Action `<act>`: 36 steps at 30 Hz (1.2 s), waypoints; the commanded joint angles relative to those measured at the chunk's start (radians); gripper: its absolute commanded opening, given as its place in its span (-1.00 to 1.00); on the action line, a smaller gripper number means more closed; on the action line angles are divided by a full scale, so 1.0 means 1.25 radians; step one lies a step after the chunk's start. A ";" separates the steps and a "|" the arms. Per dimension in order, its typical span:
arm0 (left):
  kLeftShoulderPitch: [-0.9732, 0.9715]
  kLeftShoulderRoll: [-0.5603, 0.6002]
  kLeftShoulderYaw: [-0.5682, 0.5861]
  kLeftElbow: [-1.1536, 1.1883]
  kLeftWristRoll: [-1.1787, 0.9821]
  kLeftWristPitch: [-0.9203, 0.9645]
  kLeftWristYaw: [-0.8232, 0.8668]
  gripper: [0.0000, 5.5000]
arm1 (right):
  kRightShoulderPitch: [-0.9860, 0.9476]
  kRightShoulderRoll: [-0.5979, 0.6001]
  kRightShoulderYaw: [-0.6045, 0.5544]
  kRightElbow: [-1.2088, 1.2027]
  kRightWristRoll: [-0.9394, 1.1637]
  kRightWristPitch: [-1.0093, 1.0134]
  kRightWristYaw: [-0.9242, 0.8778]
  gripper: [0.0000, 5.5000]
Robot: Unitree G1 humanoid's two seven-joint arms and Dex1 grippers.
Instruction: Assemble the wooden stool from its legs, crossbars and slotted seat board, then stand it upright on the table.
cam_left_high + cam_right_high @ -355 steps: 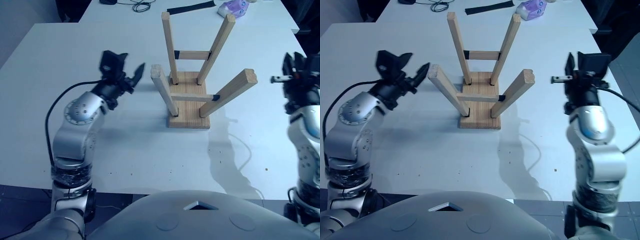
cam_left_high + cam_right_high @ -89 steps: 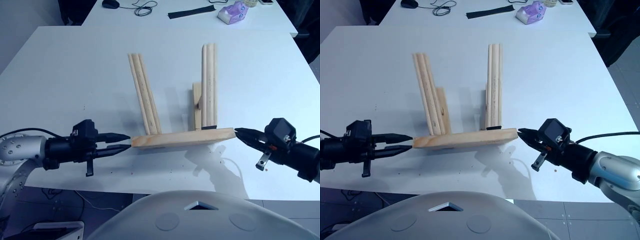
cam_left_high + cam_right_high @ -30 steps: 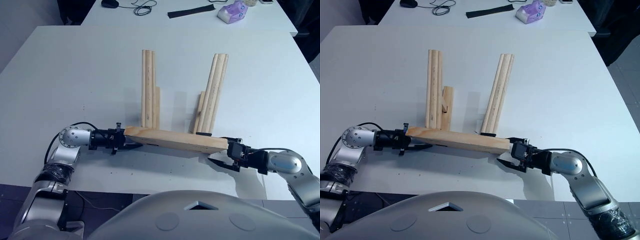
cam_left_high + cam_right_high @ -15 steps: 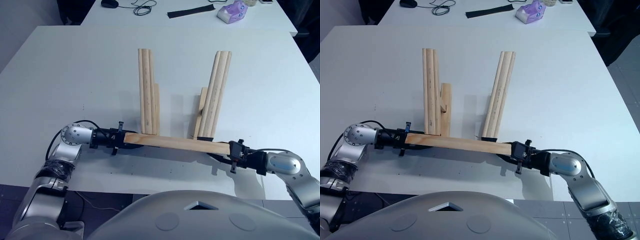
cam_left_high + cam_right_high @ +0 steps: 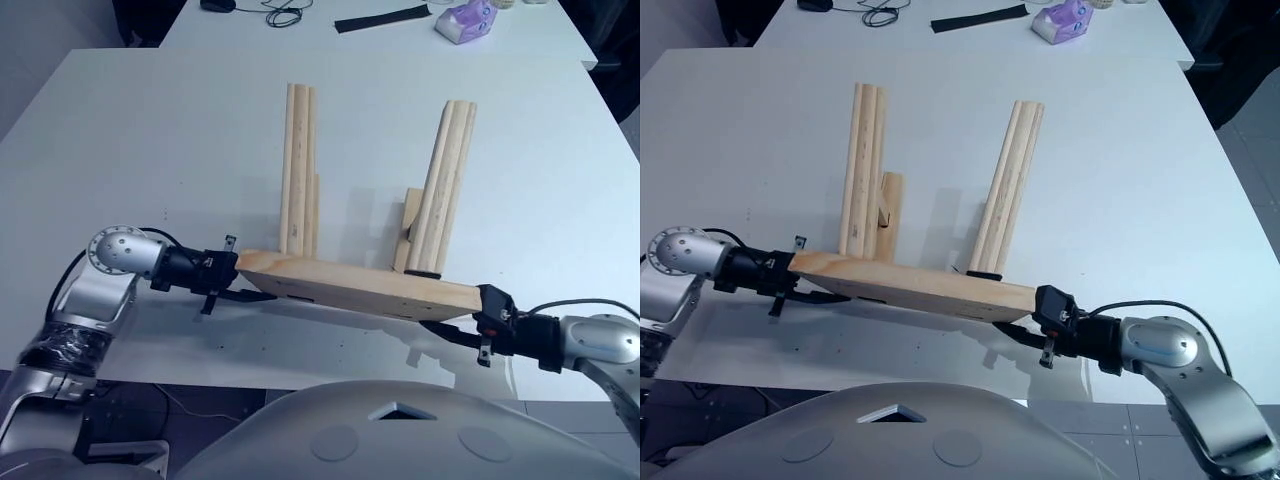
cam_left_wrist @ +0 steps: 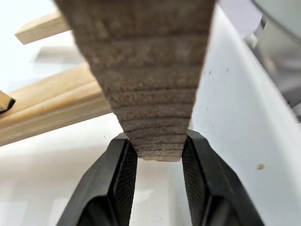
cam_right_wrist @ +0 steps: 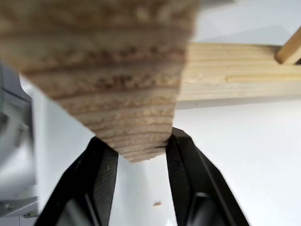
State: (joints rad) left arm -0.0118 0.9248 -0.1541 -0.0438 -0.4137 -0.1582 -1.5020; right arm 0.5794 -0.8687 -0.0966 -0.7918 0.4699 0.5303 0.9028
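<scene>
Rotating seat board [image 5: 350, 285], broad face now showing

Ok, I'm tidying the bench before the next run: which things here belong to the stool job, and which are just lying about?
Job: stool, clamped at its seat ends by left claw and right claw; table it must stand on.
Lying about, on the far table: purple pack, black strip, cable, mouse.
</scene>
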 commanded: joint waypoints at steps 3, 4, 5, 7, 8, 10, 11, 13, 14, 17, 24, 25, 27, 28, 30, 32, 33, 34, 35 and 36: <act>0.044 0.114 0.111 -0.228 -0.187 0.260 0.013 -0.51 | 0.055 -0.043 -0.247 -0.119 0.455 0.212 -0.049 -0.48; 0.044 0.134 0.128 -0.257 -0.221 0.310 0.016 -0.51 | 0.070 -0.063 -0.282 -0.116 0.573 0.223 -0.062 -0.48; 0.037 0.154 0.140 -0.280 -0.257 0.364 0.020 -0.51 | 0.083 -0.081 -0.312 -0.115 0.652 0.228 -0.064 -0.48; -0.008 0.196 0.155 -0.311 -0.354 0.501 0.029 -0.51 | 0.107 -0.118 -0.366 -0.103 0.781 0.234 -0.078 -0.48; -0.036 0.216 0.159 -0.316 -0.407 0.568 0.031 -0.51 | 0.118 -0.136 -0.390 -0.093 0.840 0.236 -0.087 -0.48; -0.100 0.264 0.169 -0.311 -0.514 0.694 0.015 -0.51 | 0.142 -0.177 -0.447 -0.067 0.983 0.240 -0.109 -0.48; -0.139 0.288 0.167 -0.298 -0.566 0.761 0.007 -0.51 | 0.155 -0.196 -0.476 -0.055 1.049 0.244 -0.119 -0.48; -0.227 0.329 0.157 -0.264 -0.654 0.875 -0.011 -0.51 | 0.187 -0.228 -0.537 -0.026 1.159 0.261 -0.123 -0.48; -0.273 0.347 0.148 -0.246 -0.689 0.930 -0.028 -0.51 | 0.211 -0.238 -0.568 -0.010 1.187 0.271 -0.099 -0.48; -0.416 0.370 0.115 -0.190 -0.751 1.084 -0.063 -0.51 | 0.286 -0.262 -0.654 0.032 1.202 0.303 0.015 -0.48; -0.708 0.395 -0.014 -0.074 -0.850 1.414 -0.088 -0.51 | 0.455 -0.397 -0.958 0.212 1.202 0.607 0.312 -0.48; -0.734 0.398 -0.047 -0.061 -0.859 1.418 -0.086 -0.51 | 0.459 -0.419 -0.975 0.237 1.202 0.631 0.324 -0.48; -0.765 0.410 -0.120 -0.040 -0.889 1.418 -0.067 -0.51 | 0.452 -0.482 -0.969 0.314 1.202 0.676 0.336 -0.48; -0.776 0.417 -0.152 -0.034 -0.903 1.418 -0.057 -0.51 | 0.460 -0.497 -0.968 0.340 1.202 0.688 0.338 -0.48; -0.771 0.429 -0.190 -0.041 -0.915 1.418 -0.034 -0.51 | 0.468 -0.503 -0.945 0.350 1.202 0.673 0.312 -0.48; -0.770 0.427 -0.228 -0.030 -0.928 1.418 0.002 -0.51 | 0.452 -0.498 -0.896 0.340 1.202 0.617 0.263 -0.48; -0.763 0.423 -0.244 -0.021 -0.928 1.418 0.024 -0.51 | 0.438 -0.498 -0.860 0.339 1.202 0.587 0.239 -0.48; -0.744 0.418 -0.246 -0.018 -0.919 1.418 0.044 -0.51 | 0.418 -0.488 -0.812 0.327 1.202 0.541 0.203 -0.48; -0.728 0.416 -0.249 -0.014 -0.913 1.418 0.061 -0.51 | 0.404 -0.476 -0.771 0.313 1.202 0.506 0.172 -0.48; -0.718 0.417 -0.259 -0.006 -0.911 1.418 0.076 -0.51 | 0.393 -0.462 -0.739 0.300 1.202 0.481 0.155 -0.48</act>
State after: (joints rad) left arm -0.9249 1.4450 -0.4679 -0.0726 -1.5352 1.6061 -1.4384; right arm 1.1018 -1.4736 -1.0895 -0.3895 1.9648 1.1876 1.1487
